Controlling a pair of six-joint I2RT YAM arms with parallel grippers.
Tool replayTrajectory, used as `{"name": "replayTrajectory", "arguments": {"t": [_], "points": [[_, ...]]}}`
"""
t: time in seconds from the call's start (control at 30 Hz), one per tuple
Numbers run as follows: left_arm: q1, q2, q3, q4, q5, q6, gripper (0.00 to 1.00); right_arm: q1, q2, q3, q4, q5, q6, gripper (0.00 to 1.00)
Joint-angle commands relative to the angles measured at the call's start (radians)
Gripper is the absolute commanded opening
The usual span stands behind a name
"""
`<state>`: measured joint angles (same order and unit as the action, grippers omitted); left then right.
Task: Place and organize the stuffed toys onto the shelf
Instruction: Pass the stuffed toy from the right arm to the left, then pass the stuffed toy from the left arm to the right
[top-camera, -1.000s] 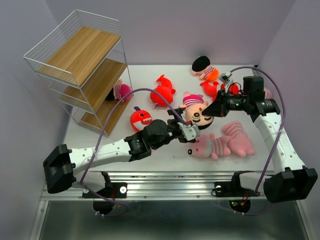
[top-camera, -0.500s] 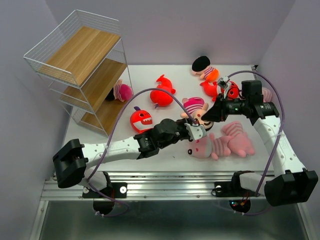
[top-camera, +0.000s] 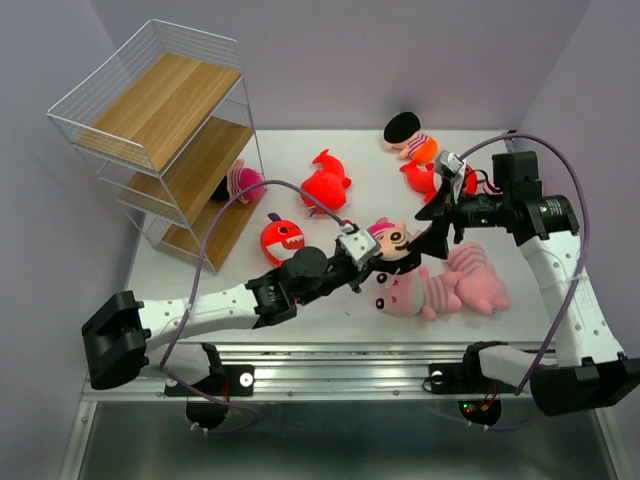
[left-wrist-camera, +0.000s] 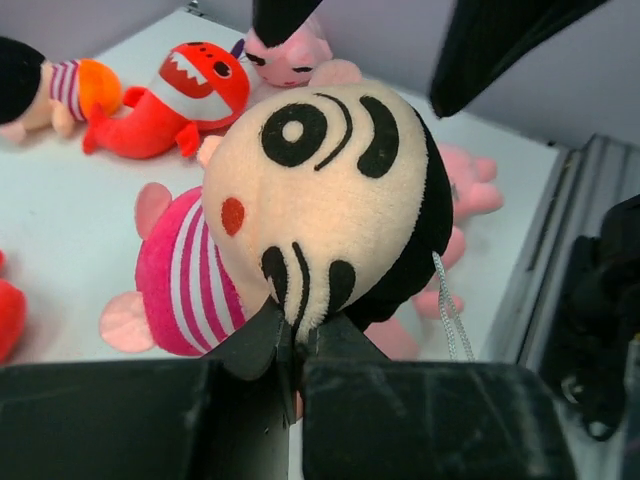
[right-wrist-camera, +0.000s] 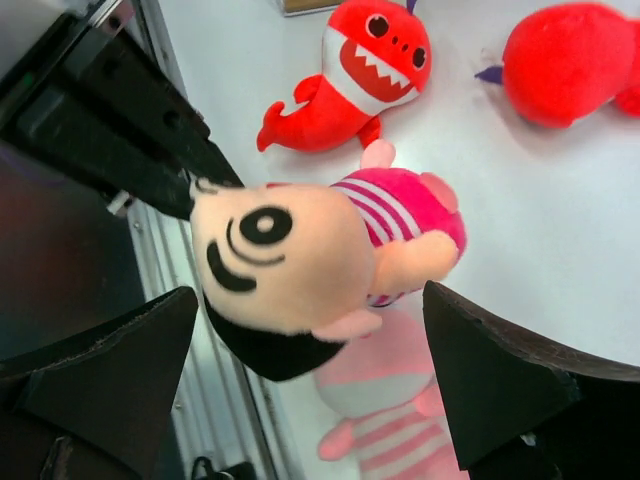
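Note:
A round-headed doll (left-wrist-camera: 320, 190) with black hair and a pink striped body hangs off the table, pinched at the face by my left gripper (left-wrist-camera: 298, 335), which is shut on it. From above, the doll (top-camera: 392, 238) sits between the left gripper (top-camera: 362, 250) and my right gripper (top-camera: 422, 234). The right gripper (right-wrist-camera: 310, 300) is open, its fingers wide on either side of the doll (right-wrist-camera: 290, 260) without touching it. The shelf (top-camera: 150, 100) stands at the far left, with one dark-haired doll (top-camera: 238, 182) on its lowest board.
A red toothy fish (top-camera: 282, 238) and a red whale (top-camera: 325, 183) lie between the shelf and the arms. Two pink striped animals (top-camera: 420, 292) (top-camera: 478, 280) lie under the right gripper. Another doll (top-camera: 408, 135) and a red fish (top-camera: 425, 178) lie at the back right.
The left gripper has shut on the doll's face. The right gripper has opened and let the doll go. The doll has shifted slightly toward the front with the left arm.

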<state>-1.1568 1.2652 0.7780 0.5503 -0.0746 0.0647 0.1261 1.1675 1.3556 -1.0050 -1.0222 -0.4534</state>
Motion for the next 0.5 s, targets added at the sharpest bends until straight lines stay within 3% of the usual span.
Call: {"name": "replayTrajectory", "arguments": {"t": [0.0, 0.2, 0.37, 0.47], "points": [[0.058, -0.101, -0.042, 0.091, 0.079, -0.299, 0.00, 0.007, -0.057, 0.074, -0.180, -0.028, -0.365, 1.00], [0.161, -0.150, -0.019, 0.046, 0.297, -0.567, 0.00, 0.007, -0.101, 0.028, -0.369, -0.119, -0.792, 1.00], [0.227, -0.145, 0.027, 0.013, 0.441, -0.735, 0.00, 0.007, -0.141, -0.052, -0.380, -0.173, -0.962, 1.00], [0.232, -0.145, 0.047, 0.007, 0.501, -0.801, 0.00, 0.007, -0.163, -0.090, -0.339, -0.197, -0.973, 1.00]]}}
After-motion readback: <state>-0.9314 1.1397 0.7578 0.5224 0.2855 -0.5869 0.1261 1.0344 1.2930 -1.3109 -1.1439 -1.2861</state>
